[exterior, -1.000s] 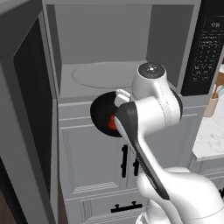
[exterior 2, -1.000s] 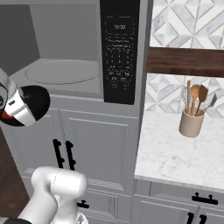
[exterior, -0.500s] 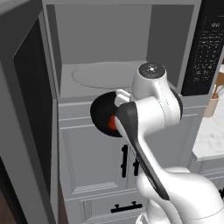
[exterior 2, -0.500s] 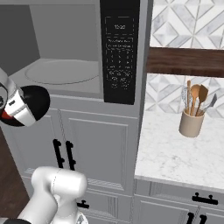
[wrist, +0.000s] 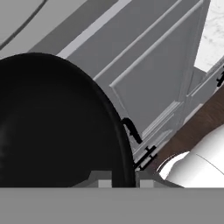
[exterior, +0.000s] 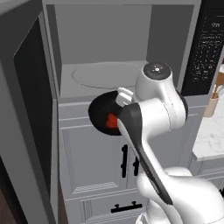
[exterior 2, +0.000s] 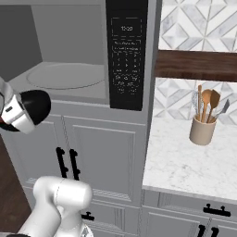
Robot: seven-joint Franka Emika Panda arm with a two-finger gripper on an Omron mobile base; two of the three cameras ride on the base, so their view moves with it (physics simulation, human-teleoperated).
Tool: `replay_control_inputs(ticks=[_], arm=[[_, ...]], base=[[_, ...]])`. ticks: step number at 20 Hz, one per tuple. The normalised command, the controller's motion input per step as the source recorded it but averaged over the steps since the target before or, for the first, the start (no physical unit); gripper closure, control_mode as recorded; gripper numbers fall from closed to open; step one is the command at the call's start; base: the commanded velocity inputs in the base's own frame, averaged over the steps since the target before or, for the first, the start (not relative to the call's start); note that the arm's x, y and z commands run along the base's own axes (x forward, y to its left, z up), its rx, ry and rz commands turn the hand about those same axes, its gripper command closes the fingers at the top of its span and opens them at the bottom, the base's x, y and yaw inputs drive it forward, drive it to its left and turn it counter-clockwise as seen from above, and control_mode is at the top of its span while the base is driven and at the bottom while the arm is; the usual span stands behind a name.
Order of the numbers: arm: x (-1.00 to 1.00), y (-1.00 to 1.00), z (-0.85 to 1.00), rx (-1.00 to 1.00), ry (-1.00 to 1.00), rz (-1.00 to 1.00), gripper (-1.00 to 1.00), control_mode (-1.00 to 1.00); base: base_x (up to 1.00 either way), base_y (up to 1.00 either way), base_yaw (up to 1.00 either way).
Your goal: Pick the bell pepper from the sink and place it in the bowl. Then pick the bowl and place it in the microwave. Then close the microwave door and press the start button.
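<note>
Bowl (exterior: 105, 114), bell pepper (exterior: 112, 121) inside: your gripper (wrist: 123, 177) pinches its rim, fingers on either side. Microwave (exterior: 109, 76) turntable lies above and beyond the gripper; lift, then push inward.

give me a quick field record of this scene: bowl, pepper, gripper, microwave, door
bowl: black bowl held in the air, just below and in front of the microwave opening
bell pepper: red bell pepper inside the bowl
gripper: gripper shut on the bowl's rim
microwave: microwave interior bare, turntable visible
microwave door: microwave door swung open to the left
control panel: control panel dark, right of the cavity
counter: utensil holder with wooden spoons
</note>
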Motion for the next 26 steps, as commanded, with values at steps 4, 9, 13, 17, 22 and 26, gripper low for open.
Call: replay_control_inputs(ticks=[4, 9, 13, 17, 22, 26], arm=[[-0.29, -0.26, 0.86, 0.05, -0.09, -0.01, 1.0, -1.0], [0.22, -0.41, 0.82, 0.03, 0.01, -0.13, 1.0, -1.0], [0.73, -0.26, 0.25, 0.0, 0.01, -0.04, 1.0, -1.0], [0.91, -0.01, 0.0, 0.0, 0.07, 0.0, 1.0, -1.0], [1.0, 0.0, -0.03, 0.0, 0.01, 0.0, 1.0, -1.0], [0.86, 0.0, -0.11, 0.0, 0.0, 0.0, 1.0, -1.0]], base=[[0.0, 0.0, 0.0], [0.0, 0.0, 0.0], [0.0, 0.0, 0.0], [0.0, 0.0, 0.0], [0.0, 0.0, 0.0], [0.0, 0.0, 0.0]])
